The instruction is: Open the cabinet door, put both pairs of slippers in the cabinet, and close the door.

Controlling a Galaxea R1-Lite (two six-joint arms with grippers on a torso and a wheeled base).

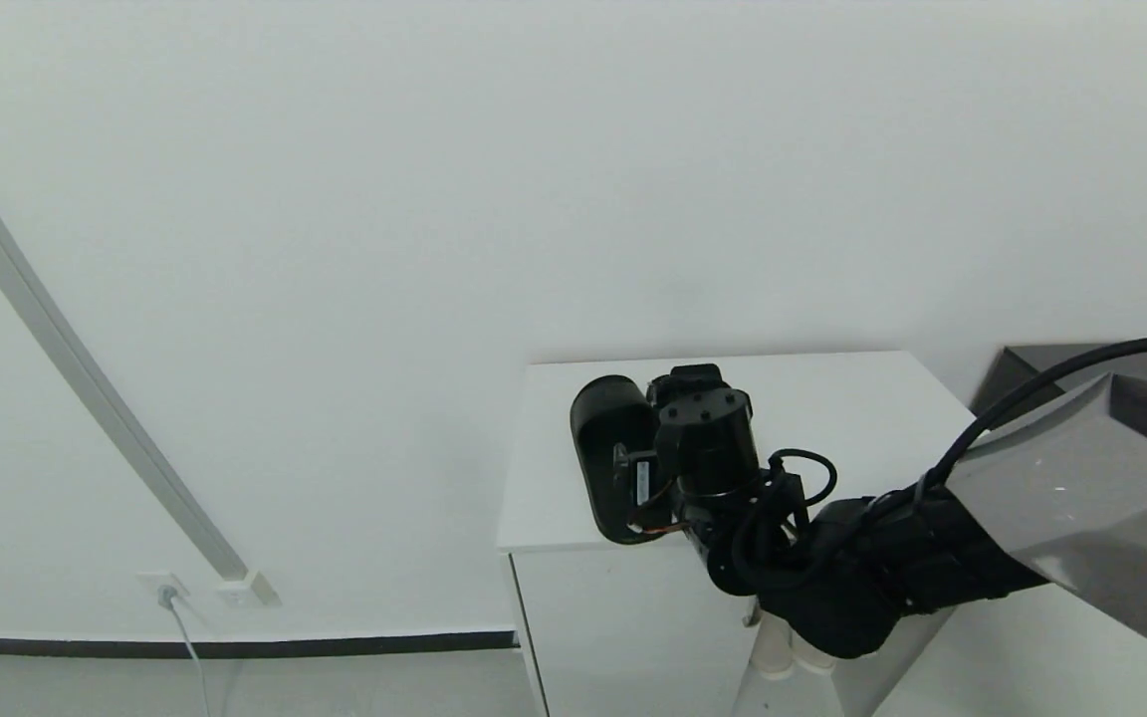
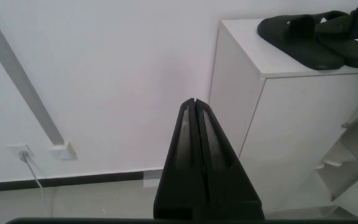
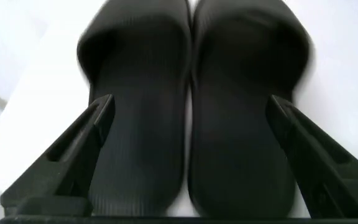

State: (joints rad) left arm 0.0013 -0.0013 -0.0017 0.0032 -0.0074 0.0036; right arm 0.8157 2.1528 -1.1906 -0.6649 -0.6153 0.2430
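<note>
Progress, as I read it, is somewhere in the middle. From the left wrist camera I see slanted shelves [image 2: 353, 146] exposed on the right side of the white cabinet [image 2: 291, 118]. From that I judge the door already open, though I cannot make out the door panel itself. One pair of black slippers [image 2: 312, 37] lies side by side on the cabinet's top, toward its left near edge, not yet inside. My right gripper [image 3: 190, 106] is over that pair with its fingers spread wide, one outside each slipper; whether they touch the sides I cannot tell. My left gripper [image 2: 195, 102] has its fingers pressed together, holding nothing, out to the left of the cabinet and facing the far wall [image 1: 434, 199]. Left to do: grasp and stow this pair and close the door. Writing: a small pale label [image 1: 639, 485] on the right wrist, too small to read; nothing else legible.
</note>
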